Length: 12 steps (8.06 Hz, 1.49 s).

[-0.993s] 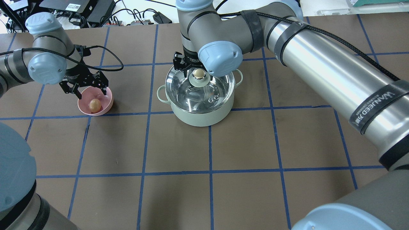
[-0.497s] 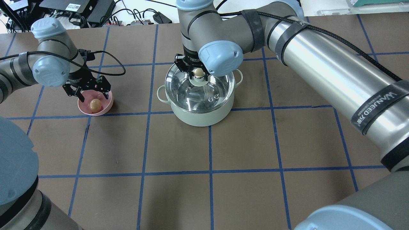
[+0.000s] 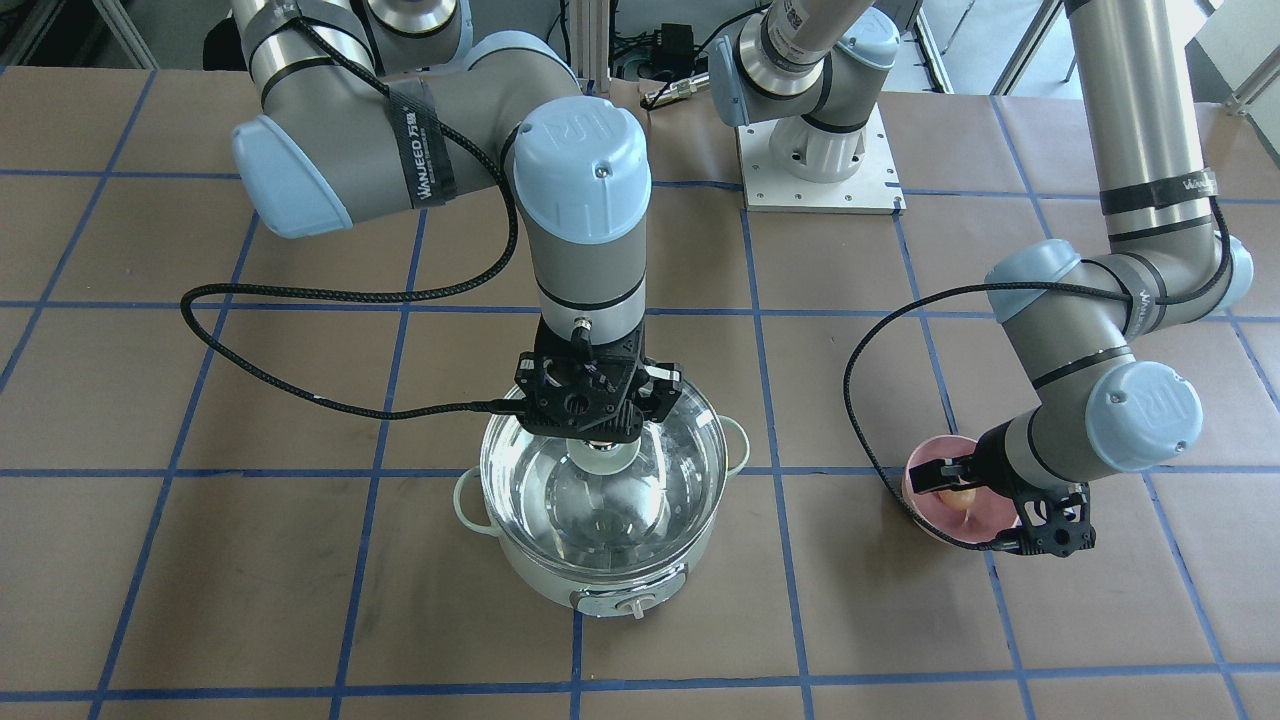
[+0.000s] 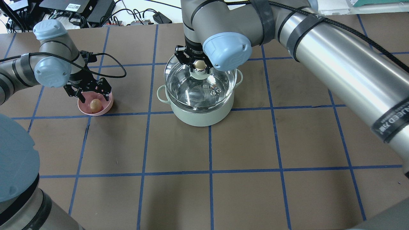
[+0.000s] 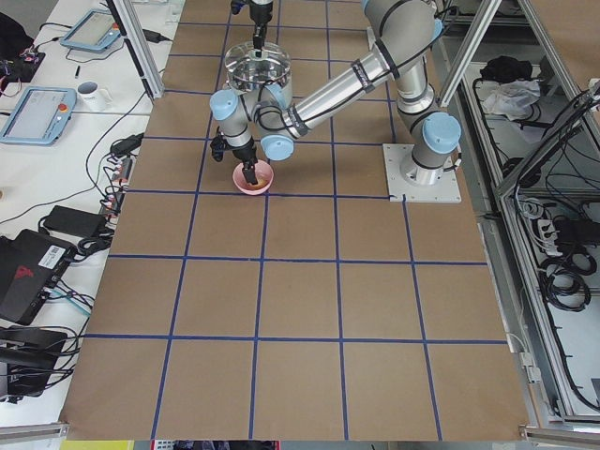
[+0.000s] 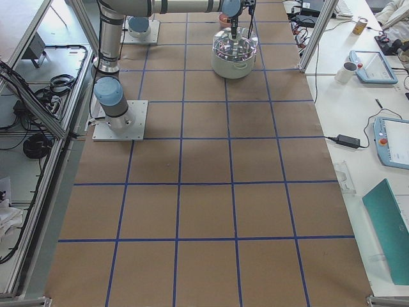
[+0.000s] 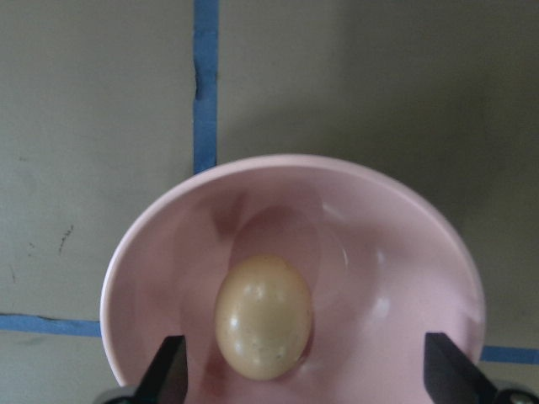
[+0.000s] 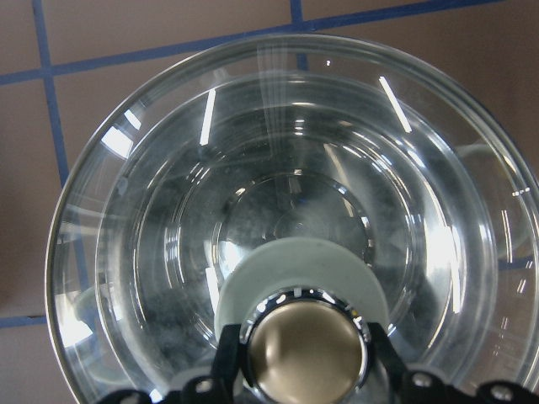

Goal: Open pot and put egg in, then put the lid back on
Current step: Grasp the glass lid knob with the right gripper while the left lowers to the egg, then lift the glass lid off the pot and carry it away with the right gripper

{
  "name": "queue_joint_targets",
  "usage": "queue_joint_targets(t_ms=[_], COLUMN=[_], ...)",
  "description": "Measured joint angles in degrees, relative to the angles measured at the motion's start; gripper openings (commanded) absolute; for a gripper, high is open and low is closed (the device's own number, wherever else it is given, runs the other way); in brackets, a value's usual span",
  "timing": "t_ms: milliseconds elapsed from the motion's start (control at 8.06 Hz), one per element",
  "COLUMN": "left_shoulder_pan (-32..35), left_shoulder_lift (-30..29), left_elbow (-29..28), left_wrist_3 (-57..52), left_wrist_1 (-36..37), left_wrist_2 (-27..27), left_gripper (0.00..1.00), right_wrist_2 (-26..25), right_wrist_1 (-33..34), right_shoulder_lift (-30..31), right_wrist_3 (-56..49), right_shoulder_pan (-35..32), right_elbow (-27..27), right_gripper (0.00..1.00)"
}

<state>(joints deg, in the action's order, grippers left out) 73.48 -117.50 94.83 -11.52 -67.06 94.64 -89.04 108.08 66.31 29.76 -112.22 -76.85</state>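
Clear glass domed lid clamped by right gripper over mint-green round pot, tan oval egg in pink bowl, left gripper spread wide above it.

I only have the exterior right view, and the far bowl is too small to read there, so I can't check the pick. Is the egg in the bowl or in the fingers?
Observer: In the bowl. The left wrist view shows the egg lying in the pink bowl, with the left fingers open, one on each side of it and not touching it.
Operator: Good. Does the right arm have the lid?
Observer: Yes. In the right wrist view the right fingers are shut on the beige cap of the lid, which is over the pot.
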Motion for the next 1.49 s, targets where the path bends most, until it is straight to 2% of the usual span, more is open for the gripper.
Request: queue_joint_targets(t_ms=[248, 745, 1117, 1490], left_shoulder_pan=[0.00, 0.00, -0.12, -0.22], left_shoulder_lift=[-0.17, -0.74, -0.80, -1.22], left_elbow=[0.00, -0.08, -0.08, -0.08], left_wrist_3=[-1.92, -4.37, -5.32, -5.43], left_wrist_1=[0.00, 0.07, 0.09, 0.12], left_wrist_2=[0.05, 0.09, -0.03, -0.14], left_gripper=[1.00, 0.99, 0.99, 0.99], right_wrist_2=[0.30, 0.45, -0.16, -0.42], right_wrist_1=[-3.38, -12.33, -17.09, -18.32], right_shoulder_lift=[4.05, 10.63, 12.18, 12.90], right_wrist_3=[-2.96, -16.31, -24.67, -29.13], right_shoulder_pan=[2.45, 14.30, 21.51, 24.13], right_elbow=[0.02, -0.67, -0.92, -1.38], right_gripper=[0.05, 0.05, 0.04, 0.03])
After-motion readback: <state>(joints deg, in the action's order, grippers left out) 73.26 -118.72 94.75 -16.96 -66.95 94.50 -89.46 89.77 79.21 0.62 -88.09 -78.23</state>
